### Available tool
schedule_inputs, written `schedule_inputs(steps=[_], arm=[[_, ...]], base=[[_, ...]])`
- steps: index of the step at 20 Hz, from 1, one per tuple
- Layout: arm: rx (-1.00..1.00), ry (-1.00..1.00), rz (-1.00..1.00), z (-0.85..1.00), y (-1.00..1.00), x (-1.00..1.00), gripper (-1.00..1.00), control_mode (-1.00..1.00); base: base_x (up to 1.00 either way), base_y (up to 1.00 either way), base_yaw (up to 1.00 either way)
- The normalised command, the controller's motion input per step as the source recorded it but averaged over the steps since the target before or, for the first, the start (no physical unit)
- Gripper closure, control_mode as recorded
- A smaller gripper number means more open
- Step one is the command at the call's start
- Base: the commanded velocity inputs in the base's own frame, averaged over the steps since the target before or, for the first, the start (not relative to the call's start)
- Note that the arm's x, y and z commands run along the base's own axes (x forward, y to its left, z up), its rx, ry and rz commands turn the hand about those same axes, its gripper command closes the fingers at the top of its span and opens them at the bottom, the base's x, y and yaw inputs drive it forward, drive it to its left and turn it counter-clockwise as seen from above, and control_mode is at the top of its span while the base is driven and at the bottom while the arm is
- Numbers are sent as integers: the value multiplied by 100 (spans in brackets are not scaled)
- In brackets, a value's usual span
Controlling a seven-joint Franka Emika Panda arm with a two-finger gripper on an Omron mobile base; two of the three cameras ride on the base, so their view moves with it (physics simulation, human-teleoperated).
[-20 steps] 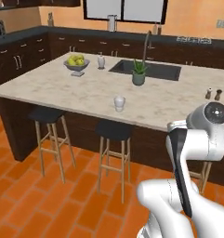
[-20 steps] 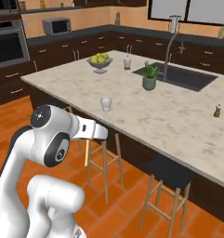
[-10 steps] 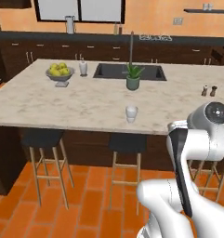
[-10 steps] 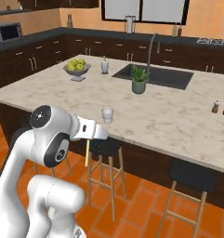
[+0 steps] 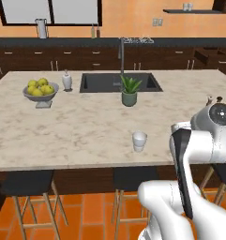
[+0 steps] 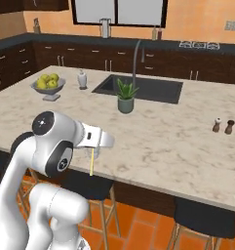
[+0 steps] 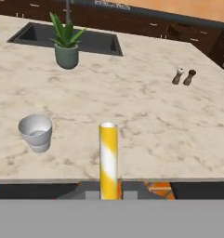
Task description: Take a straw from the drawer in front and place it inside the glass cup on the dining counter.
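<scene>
- With the base drawn up at the near edge, dining worktop (image 5: 86, 131) spread wide ahead: beige veined slab on a dark base, bar stools (image 5: 27, 187) tucked beneath.
- Set into the far side, a black sink (image 5: 116, 82) with tall faucet (image 5: 122, 51); just in front of it a potted plant (image 5: 129, 91).
- Far left on the slab, a bowl of lemons (image 5: 40, 90) with a small white bottle (image 5: 67, 80) beside it; far right, salt and pepper shakers (image 6: 223, 125) standing as a pair.
- Near the front edge, well apart from everything else, the glass cup (image 5: 139, 140): upright, mouth open, seemingly empty.
- Held low at the worktop edge, end effector (image 6: 93, 146) clamped tight on the straw (image 6: 91, 161), which hangs down from it in the right base view and stands upright at centre in the hand view, yellow with a paler band.
- In the hand view, cup (image 7: 36, 132) off to the left of the straw (image 7: 108, 158) and apart from it, so not yet lined up.
- Step in hand, as judged: carrying the straw to the cup.
- To do it well: lift until the straw's lower end clears the rim, shift sideways until directly over the mouth, keep the straw near vertical, lower slowly, release only once the tip is well inside.
- Risks: clipping the light cup and tipping it; letting go too high, so the straw bounces out.
</scene>
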Motion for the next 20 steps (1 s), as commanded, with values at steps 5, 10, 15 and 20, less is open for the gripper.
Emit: schedule_inputs(steps=[5, 10, 15, 20], arm=[[0, 0, 0, 0, 0, 0, 100, 100], [0, 0, 0, 0, 0, 0, 100, 100], [15, -6, 15, 68, -1, 13, 100, -100], [25, -11, 49, 54, -1, 0, 100, -100]], base=[[100, 7, -11], [92, 8, -4], [0, 0, 0], [0, 0, 0]])
